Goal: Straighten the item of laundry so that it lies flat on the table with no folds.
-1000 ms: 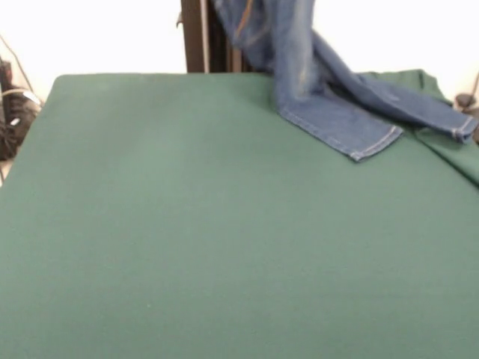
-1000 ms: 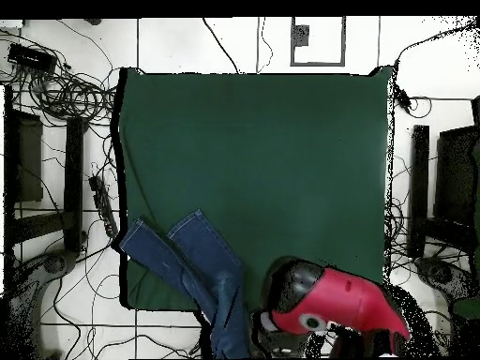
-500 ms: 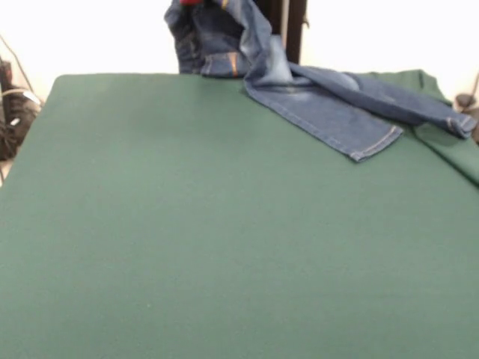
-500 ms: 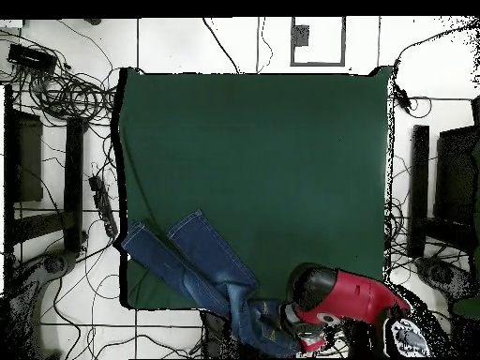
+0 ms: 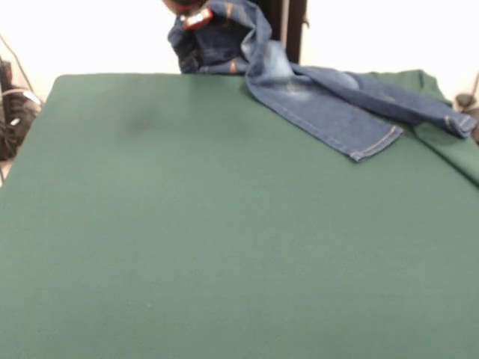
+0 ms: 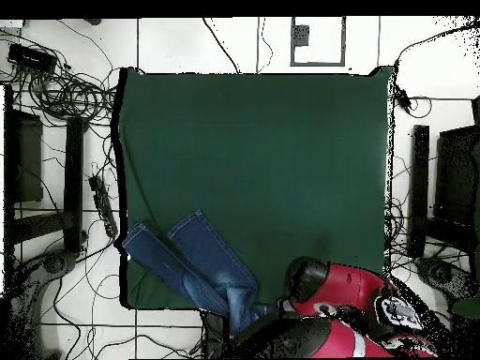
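The item of laundry [image 5: 322, 105] is a small pair of blue denim jeans at the table's far right part in the front view. Its waist is bunched up in a heap at the far edge, and its two legs run to the right, flat but crossing near the top. From overhead, the item of laundry [image 6: 197, 258] lies at the lower left of the table [image 6: 262, 150]. My gripper [image 5: 191, 11] shows only as a red and black tip at the top edge, against the bunched waist. The red arm [image 6: 342, 286] covers it from above.
The green cloth of the table [image 5: 224, 224] is rumpled at its far right corner [image 5: 441, 142]. A dark post [image 5: 292, 30] stands behind the jeans. Tangled cables [image 6: 56, 89] and black stands lie on the floor beside the table.
The jeans' upper part, hanging high a second ago, has come down and shifted left in the front view. The waist now sits bunched at the far edge. The arm came down.
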Available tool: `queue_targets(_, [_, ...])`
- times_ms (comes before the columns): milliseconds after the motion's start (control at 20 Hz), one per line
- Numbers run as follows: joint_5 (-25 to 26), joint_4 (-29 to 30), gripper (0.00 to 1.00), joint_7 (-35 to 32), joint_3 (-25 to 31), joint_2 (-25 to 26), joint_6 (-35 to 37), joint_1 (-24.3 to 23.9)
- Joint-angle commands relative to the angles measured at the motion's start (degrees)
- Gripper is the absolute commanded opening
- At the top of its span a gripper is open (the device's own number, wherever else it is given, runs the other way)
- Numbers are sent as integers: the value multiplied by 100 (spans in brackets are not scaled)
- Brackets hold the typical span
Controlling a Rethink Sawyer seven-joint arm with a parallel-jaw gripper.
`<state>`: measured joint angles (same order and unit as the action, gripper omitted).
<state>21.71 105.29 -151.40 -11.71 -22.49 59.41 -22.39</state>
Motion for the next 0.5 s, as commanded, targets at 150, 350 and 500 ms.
queue_targets(150, [448,-1313,0,1214,810,289,643,-60])
queue_targets(350, [616,-1666,0,1306,899,162,825,-5])
queue_targets(500, [770,-1910,0,1444,947,122,895,-9])
